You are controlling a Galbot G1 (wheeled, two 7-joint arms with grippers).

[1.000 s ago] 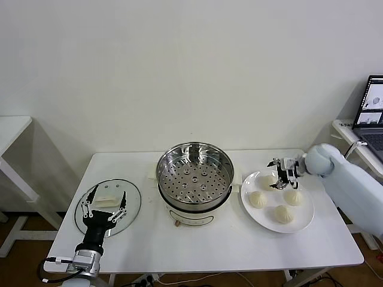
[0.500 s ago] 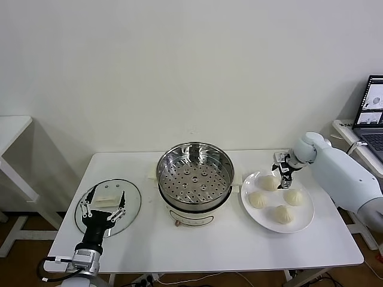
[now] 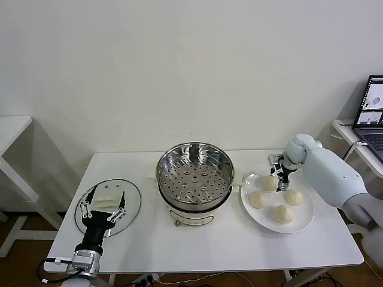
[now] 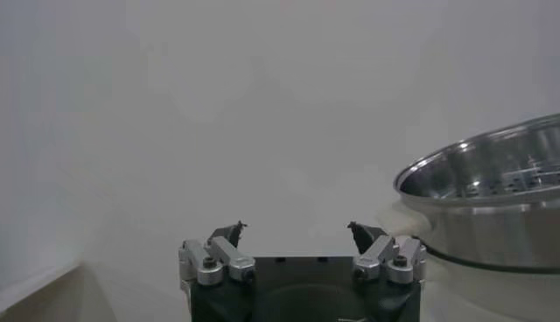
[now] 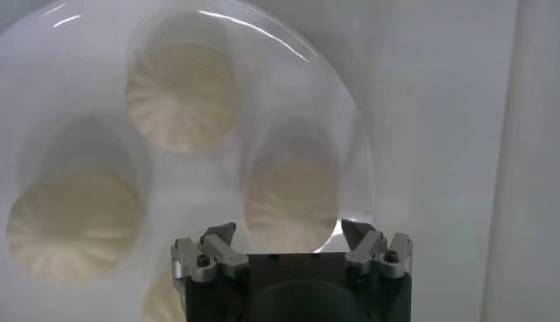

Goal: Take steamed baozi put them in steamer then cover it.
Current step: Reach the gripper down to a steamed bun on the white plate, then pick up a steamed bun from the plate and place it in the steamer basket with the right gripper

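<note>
The white surface (image 3: pixel 209 245) carries the steamer (image 3: pixel 195 170) at its middle, a shiny perforated basket seated on a cream pot base, with nothing inside it; to the steamer's right lies a white plate (image 3: pixel 305 222) holding the four steamed baozi (image 3: pixel 283 213), two nearer the far rim and two nearer the front, all close together but apart; the right claw (image 3: pixel 280 166) hangs over the far edge of that plate, pointing down at the far-left bun, its fingers spread apart and gripping nothing; the right wrist view shows the fingertips (image 5: pixel 220 236) parted with one bun directly between and beyond them, though whether they touch it cannot be told; on the left of the surface rests a round glass lid (image 3: pixel 133 203) with a white handle (image 3: pixel 106 197); the left claw (image 3: pixel 103 209) sits at the near left over that lid, its fingers wide apart either side of the handle and closed on nothing; a laptop (image 3: pixel 372 110) stands on a separate table at the far right.
</note>
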